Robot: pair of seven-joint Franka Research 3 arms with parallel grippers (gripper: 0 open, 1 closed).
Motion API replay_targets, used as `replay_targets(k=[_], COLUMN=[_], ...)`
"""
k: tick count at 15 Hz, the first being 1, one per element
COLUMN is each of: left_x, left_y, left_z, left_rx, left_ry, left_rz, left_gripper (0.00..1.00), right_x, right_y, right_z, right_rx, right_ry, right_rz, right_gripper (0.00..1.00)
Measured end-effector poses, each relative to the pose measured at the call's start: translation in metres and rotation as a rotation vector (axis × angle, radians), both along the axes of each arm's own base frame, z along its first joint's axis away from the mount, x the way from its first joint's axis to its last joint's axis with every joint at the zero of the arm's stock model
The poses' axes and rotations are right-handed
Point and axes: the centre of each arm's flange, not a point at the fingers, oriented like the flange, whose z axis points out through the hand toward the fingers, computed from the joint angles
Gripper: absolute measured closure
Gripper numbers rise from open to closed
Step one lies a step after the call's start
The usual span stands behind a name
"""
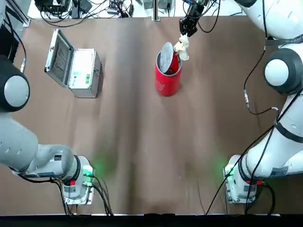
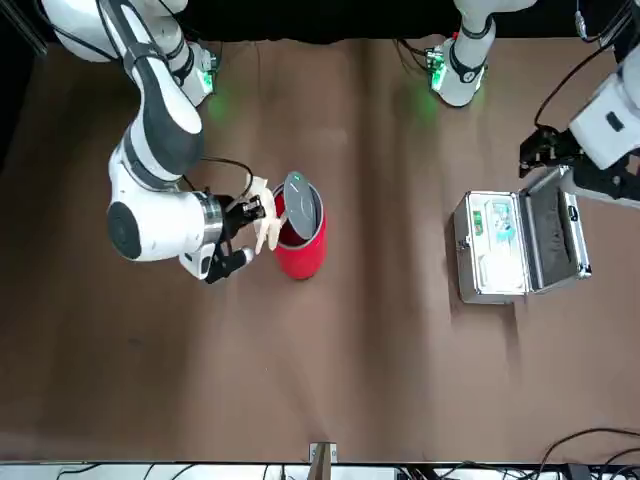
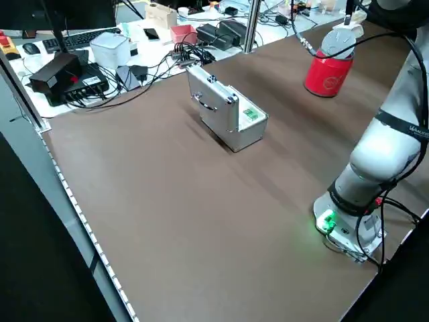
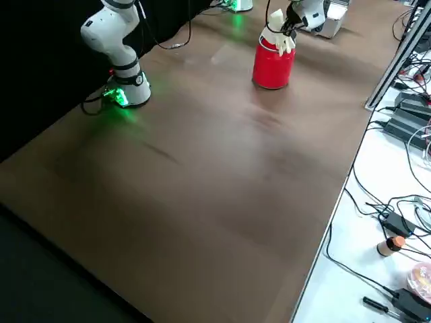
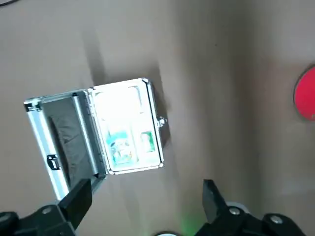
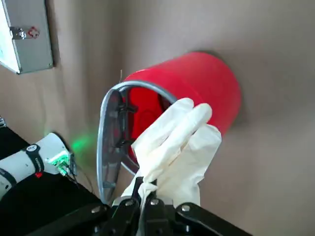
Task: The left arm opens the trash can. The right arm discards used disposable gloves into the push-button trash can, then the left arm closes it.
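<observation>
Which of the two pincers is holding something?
The right pincer, shut on the pale gloves beside the red trash can. The left pincer hangs open and empty above the silver case.

I see a brown surface (image 1: 142, 156); on it the red can (image 1: 167, 80), lid up, an open case (image 1: 78, 68), both arm bases.

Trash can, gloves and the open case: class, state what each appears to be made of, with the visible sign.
Trash can: red body, probably painted metal or plastic; smooth, slightly glossy. Its lid: grey, metal-looking rim.
Gloves: thin cream latex or similar; limp and wrinkled in the right gripper.
Case: likely aluminium; bright silver panels and edges.
</observation>
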Motion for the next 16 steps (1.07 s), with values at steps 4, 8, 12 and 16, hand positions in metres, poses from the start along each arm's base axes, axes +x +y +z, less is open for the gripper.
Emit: replay_targets(k=[4,8,12,16], left_x=[0.007,0.010,0.012,0.012], left_y=[0.030,0.040,0.035,0.032], left_z=[0.006,0.007,0.007,0.006], left_rx=[-0.009,-0.014,-0.017,-0.017], left_ry=[-0.052,-0.140,-0.164,-0.162], left_rz=[0.042,0.062,0.056,0.060], left_gripper=[0.00,0.00,0.00,0.00], right_x=[-0.004,-0.004,-0.003,-0.001], right_y=[0.007,0.010,0.010,0.010], right_z=[-0.003,-0.013,-0.019,-0.042], right_rx=[0.026,0.043,0.038,0.032], right_ry=[0.027,0.083,0.098,0.136], right_rz=[-0.004,-0.043,-0.053,-0.057], right_gripper=[0.98,0.98,0.98,0.98])
